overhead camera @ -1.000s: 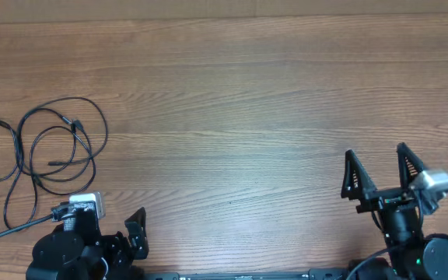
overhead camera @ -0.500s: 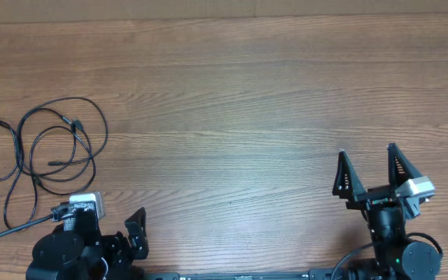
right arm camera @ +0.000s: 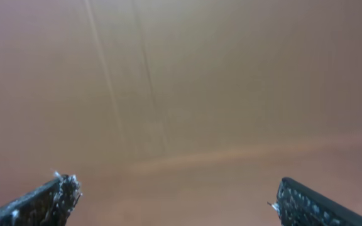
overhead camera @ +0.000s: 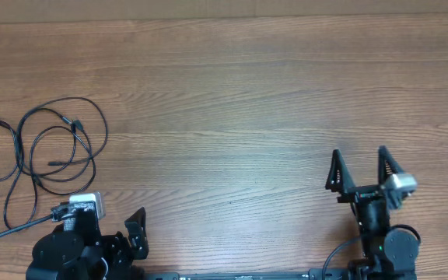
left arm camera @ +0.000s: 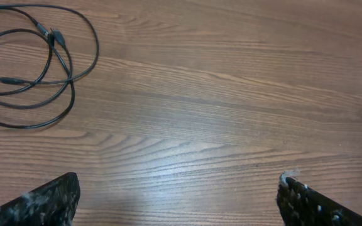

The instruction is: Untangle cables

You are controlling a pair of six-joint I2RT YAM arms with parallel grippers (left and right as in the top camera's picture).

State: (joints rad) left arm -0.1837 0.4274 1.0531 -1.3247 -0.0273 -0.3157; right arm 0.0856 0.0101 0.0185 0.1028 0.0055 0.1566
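Meanwhile, on a wooden table (overhead camera: 232,93), the tangle waits untouched: thin black cables (overhead camera: 75,123) lie in overlapping loops at the far left edge, small plug ends showing inside the coil. The left gripper (left arm camera: 178,188) sits just short of them, its fingers spread wide with nothing between them. The right gripper (overhead camera: 358,165) stands well apart on the other side, fingers likewise wide and empty, and its own camera shows mostly a blurred pale backdrop beyond the table.

The reach looks best made by the left arm, which is nearer. A sound first grasp would be a plug end or an outer loop rather than the crossing at the middle, where a pinch could catch two cords at once. Cord this thin lies flat on the wood, so the fingertips probably need to come right down to the surface before closing.
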